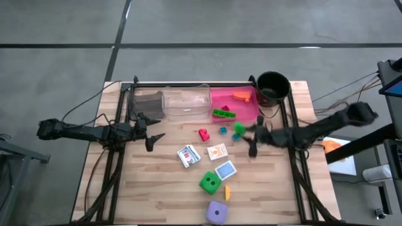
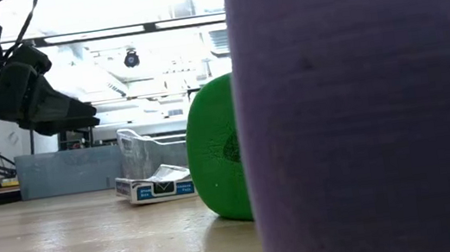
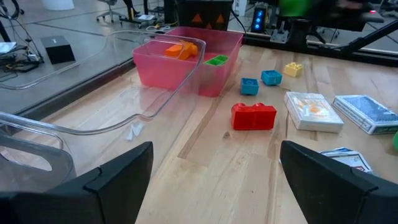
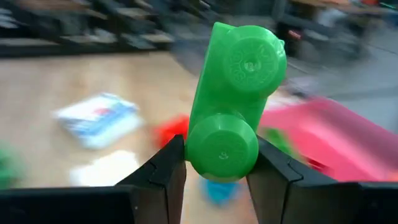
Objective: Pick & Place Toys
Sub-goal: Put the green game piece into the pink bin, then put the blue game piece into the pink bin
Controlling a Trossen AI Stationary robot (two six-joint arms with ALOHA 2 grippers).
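On the wooden table point(image 1: 151, 188), along the far edge, stand a grey tray point(image 1: 146, 103), a clear tray point(image 1: 186, 103), a pink tray point(image 1: 248, 113) holding an orange brick point(image 1: 241, 96) and a green brick point(image 1: 222, 113), and a black pot point(image 1: 273, 86) at the corner. Loose in front of them lie a purple die point(image 1: 217, 212), a green die point(image 1: 209, 182), three card packs point(image 1: 188, 156) point(image 1: 217, 151) point(image 1: 225, 170), a red brick point(image 1: 203, 134), two teal bricks point(image 1: 222, 130) and a yellow piece point(image 1: 228, 192). My right gripper point(image 1: 246, 137) is clamped on a green two-stud brick point(image 4: 233, 102), held above the table just in front of the pink tray, and my left gripper point(image 1: 152, 129) hangs spread wide and empty in front of the grey tray.
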